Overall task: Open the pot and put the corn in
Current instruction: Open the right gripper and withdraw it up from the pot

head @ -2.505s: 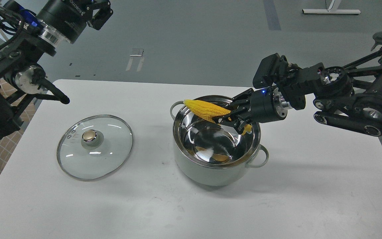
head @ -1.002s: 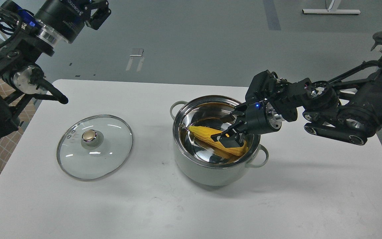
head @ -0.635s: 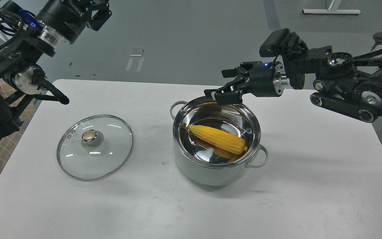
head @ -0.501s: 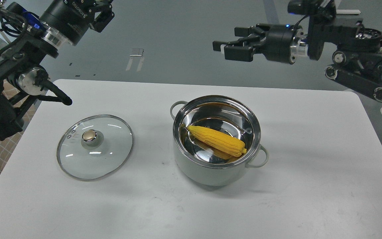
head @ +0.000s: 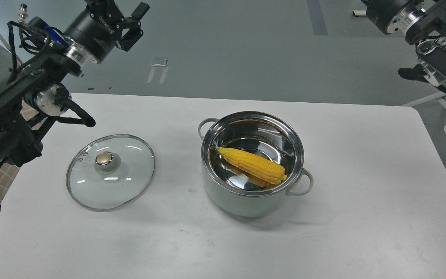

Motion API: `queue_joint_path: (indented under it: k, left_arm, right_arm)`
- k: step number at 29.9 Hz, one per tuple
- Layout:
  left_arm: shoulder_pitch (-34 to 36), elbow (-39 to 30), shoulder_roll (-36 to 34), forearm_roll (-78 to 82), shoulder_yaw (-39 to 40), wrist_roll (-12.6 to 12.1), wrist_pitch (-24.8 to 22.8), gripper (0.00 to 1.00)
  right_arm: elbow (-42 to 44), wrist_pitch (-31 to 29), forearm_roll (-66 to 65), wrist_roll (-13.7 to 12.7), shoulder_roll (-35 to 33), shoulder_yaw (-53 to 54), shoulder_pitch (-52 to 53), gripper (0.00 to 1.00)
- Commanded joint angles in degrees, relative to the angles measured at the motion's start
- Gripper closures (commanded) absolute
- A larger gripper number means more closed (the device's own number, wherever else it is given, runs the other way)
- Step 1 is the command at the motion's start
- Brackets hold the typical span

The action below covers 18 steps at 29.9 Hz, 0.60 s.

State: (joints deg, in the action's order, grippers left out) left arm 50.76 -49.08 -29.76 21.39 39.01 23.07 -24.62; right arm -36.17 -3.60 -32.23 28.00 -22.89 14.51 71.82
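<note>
White table (head: 362,217) in front of you, open pot (head: 246,201) at its centre, glass lid (head: 110,171) flat on the table well to the pot's left, corn (head: 252,166) lying inside the pot, your left gripper (head: 132,21) raised with fingers apart and empty, your right gripper out of view.

Glass lid (head: 110,172) on white table (head: 362,193)

Yellow corn, grey-green pot, white table

The corn (head: 253,166) is bright yellow with ribbed kernels; the pot (head: 252,162) is pale grey-green outside, shiny steel inside; the clear glass lid (head: 110,171) carries a brass-coloured knob.
</note>
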Motion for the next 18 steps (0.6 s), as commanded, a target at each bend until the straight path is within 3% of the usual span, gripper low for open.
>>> queue_joint_path:
  k: [1, 6, 11, 18]
  left_arm:
    - [-0.3, 6.3, 4.0, -0.6, 0.0, 0.0, -3.4, 0.02]
    - [-1.5, 12.6, 9.4, -0.6, 2.3, 1.3, -3.4, 0.02]
    - [-2.3, 16.1, 13.4, -0.2, 2.6, 4.9, -3.4, 0.02]
    - [-2.4, 17.6, 15.7, 0.3, 1.9, 4.9, -3.4, 0.02]
  right_arm:
    - [-0.4, -8.1, 11.5, 0.0, -0.1, 4.7, -4.2, 0.0]
    - [0.6, -12.6, 16.3, 0.0, 0.8, 11.3, -8.6, 0.0]
    - [1.9, -12.6, 16.4, 0.0, 3.0, 13.7, -11.9, 0.0]
    - [1.6, -12.2, 16.4, 0.0, 3.2, 15.0, -13.5, 0.0]
